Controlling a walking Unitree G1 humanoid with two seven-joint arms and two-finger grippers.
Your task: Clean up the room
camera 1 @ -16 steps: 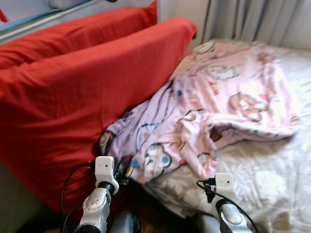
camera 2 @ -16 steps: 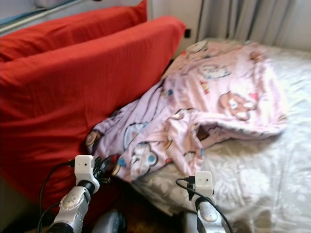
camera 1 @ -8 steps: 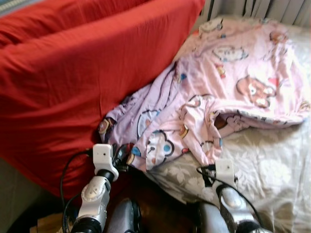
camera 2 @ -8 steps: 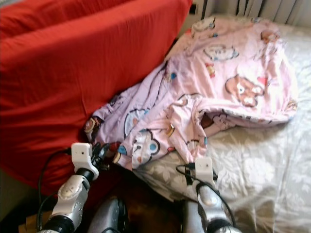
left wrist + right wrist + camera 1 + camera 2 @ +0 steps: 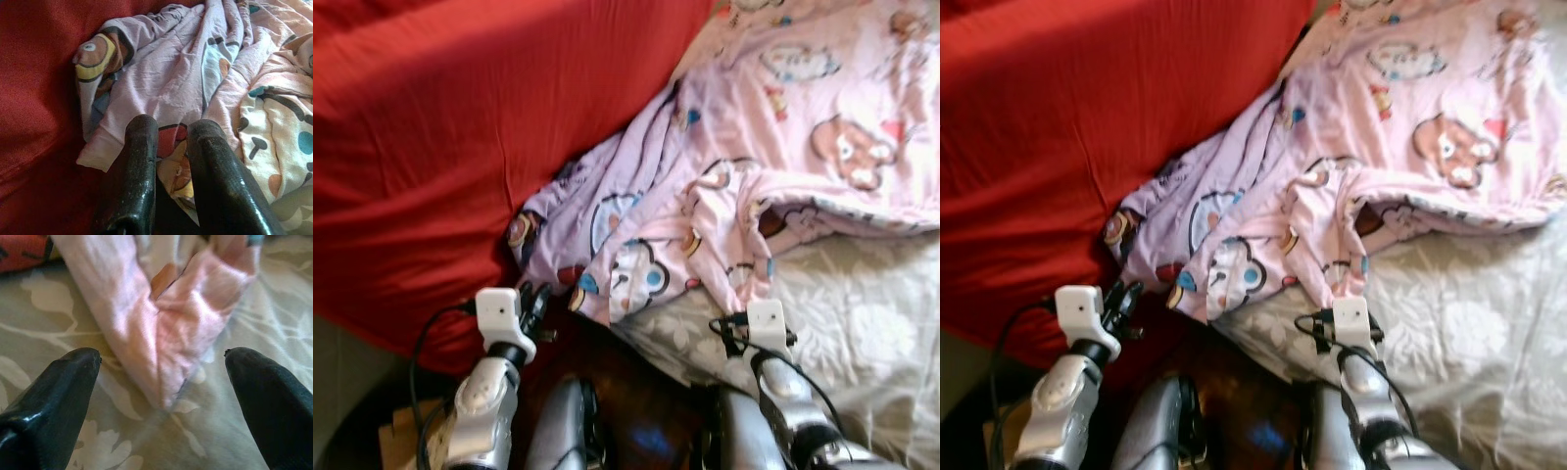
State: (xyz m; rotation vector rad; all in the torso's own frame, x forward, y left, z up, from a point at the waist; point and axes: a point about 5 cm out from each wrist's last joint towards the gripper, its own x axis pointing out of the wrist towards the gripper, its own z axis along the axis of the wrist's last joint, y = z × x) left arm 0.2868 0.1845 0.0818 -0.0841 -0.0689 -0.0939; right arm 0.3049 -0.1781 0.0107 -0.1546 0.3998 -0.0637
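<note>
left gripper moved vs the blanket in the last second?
Cannot tell for sure. The camera tilted down, shifting everything. The left gripper sits by the same blanket corner at the red cushion as before.

A large red cushion fills the left and far side, standing against the bed. The bed's grey sheet with a pale leaf pattern spreads on the right. Dark brown floor shows near, in the middle.
</note>
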